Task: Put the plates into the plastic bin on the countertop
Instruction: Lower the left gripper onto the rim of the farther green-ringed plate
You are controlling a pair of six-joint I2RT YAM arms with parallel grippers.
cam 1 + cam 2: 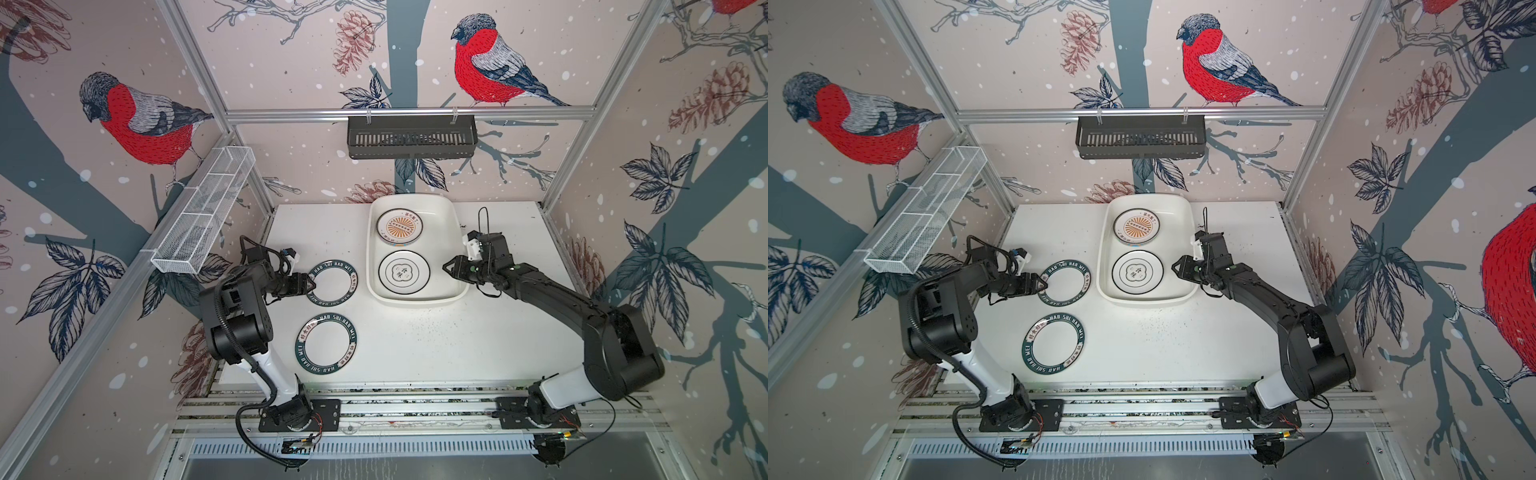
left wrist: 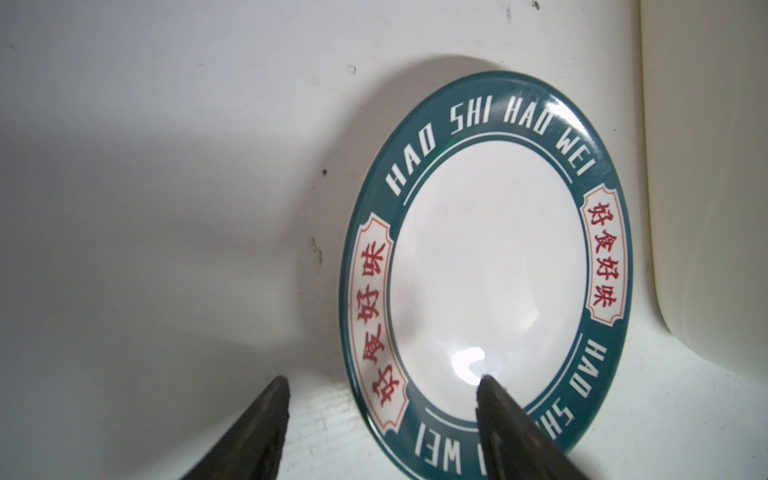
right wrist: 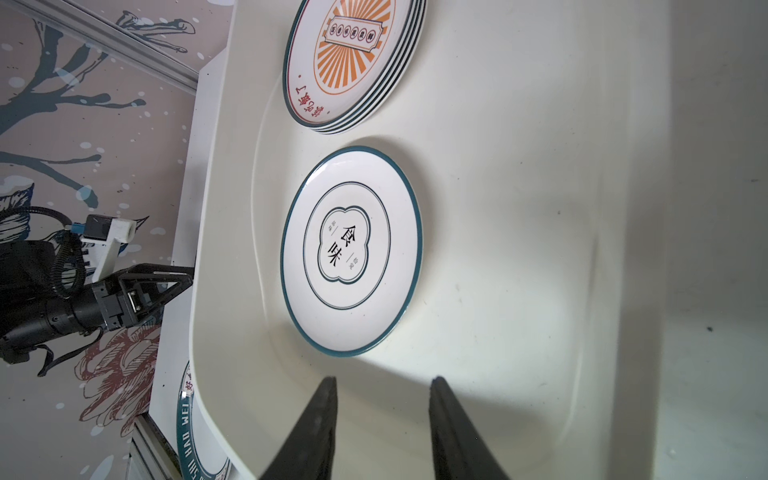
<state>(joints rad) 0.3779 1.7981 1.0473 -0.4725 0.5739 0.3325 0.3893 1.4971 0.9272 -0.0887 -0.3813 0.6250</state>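
Note:
Two plates with dark lettered rims lie on the countertop (image 1: 457,340), left of the plastic bin (image 1: 415,300). My left gripper (image 2: 383,379) is open and straddles the left rim of the farther one (image 1: 332,282), one finger over its white middle and one outside on the table. The nearer lettered plate (image 1: 326,344) lies free. In the bin, a stack of orange sunburst plates (image 1: 399,225) sits at the far end and an emblem plate (image 3: 352,251) at the near end. My right gripper (image 3: 383,379) hangs open and empty over the bin's right side.
A black slotted shelf (image 1: 411,137) hangs on the back rail. A white wire-mesh basket (image 1: 203,216) is fixed along the left frame, above my left arm. Aluminium framing edges the countertop at the front.

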